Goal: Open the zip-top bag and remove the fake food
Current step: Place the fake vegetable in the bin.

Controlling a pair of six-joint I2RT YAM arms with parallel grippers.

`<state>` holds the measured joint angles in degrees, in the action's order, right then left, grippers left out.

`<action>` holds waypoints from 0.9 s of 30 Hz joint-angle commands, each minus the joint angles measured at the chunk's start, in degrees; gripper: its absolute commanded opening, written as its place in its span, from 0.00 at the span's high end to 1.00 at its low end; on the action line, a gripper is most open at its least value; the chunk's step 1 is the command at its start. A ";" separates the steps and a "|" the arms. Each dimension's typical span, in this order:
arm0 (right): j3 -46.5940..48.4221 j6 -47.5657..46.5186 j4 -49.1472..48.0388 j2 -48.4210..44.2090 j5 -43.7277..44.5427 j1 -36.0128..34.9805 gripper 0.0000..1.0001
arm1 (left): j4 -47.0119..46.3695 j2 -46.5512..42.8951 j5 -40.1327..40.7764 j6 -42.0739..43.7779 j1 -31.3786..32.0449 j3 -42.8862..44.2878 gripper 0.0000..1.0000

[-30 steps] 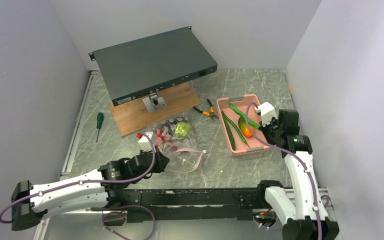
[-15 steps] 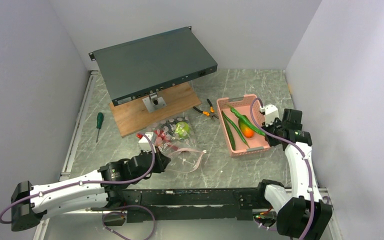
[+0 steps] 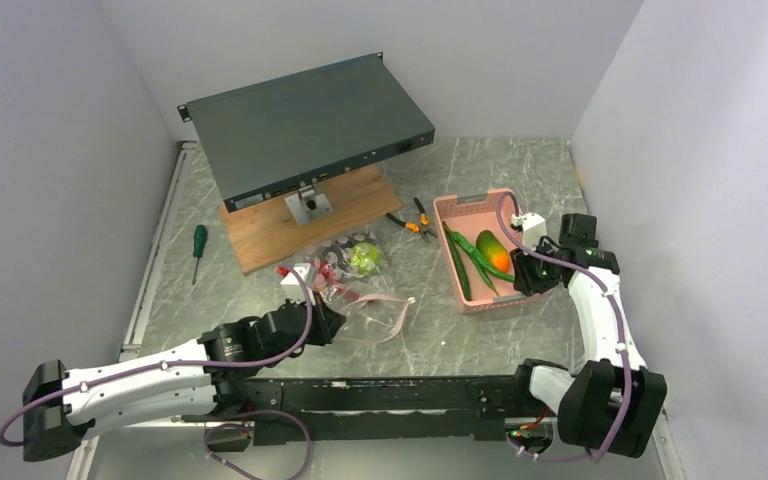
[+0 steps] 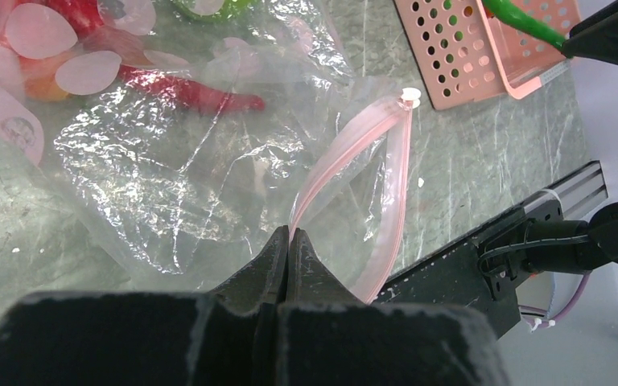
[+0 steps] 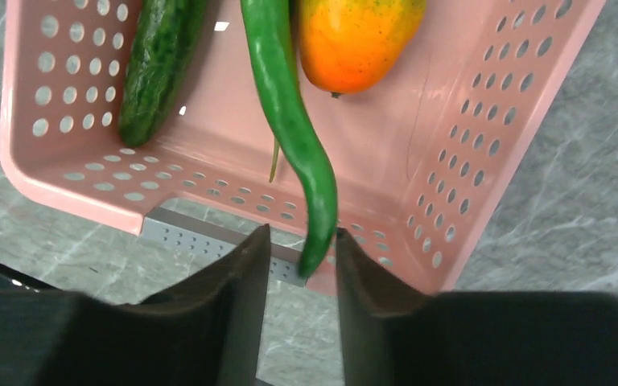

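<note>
Bright, even light — soft shadows, crinkled glare on the zip-top bag (image 4: 179,158).

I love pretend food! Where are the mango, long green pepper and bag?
mango (image 5: 360,36), right wrist view, orange middle.
long green pepper (image 5: 286,104), right wrist view, middle.
zip-top bag (image 4: 169,169), left wrist view, crinkled clear side.

No text, brand, number or sign can be read in any of the views. Small pale markings are seen along the front panel of the dark rack unit (image 3: 305,120), but they are too small to be made out. The round pinkish dots printed on the zip-top bag (image 4: 169,177) are shown as plain patches; in a few of them a small grey mark is seen, too blurred to be read. On the grey strip (image 5: 201,237) at the rim of the pink basket (image 5: 483,121) only a pattern of fine holes is seen.
</note>
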<state>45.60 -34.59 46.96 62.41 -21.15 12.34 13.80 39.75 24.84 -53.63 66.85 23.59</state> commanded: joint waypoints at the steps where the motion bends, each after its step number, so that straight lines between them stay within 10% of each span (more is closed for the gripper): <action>1: 3.18 -1.47 1.86 -1.95 -4.59 0.16 0.57 | -4.43 0.77 -1.67 1.76 0.21 -0.17 1.00; 10: 7.65 -13.61 11.59 -7.57 -24.53 0.10 0.37 | -10.64 5.47 -6.10 3.92 0.23 0.77 1.00; 15: 5.87 -22.34 13.44 -10.78 -43.82 0.13 0.01 | -14.60 9.62 -9.16 4.52 0.21 2.27 1.00; 22: 4.00 -31.24 18.31 -6.25 -55.89 -8.19 0.05 | -21.47 14.56 -12.71 4.40 0.34 4.17 1.00; 27: -2.34 -11.36 -1.80 -8.46 -49.03 -20.05 0.29 | -23.45 16.98 -12.74 4.88 0.88 6.59 1.00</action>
<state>47.44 -57.08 59.29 56.29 -70.11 -1.76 -3.99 55.61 13.41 -50.13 66.96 26.24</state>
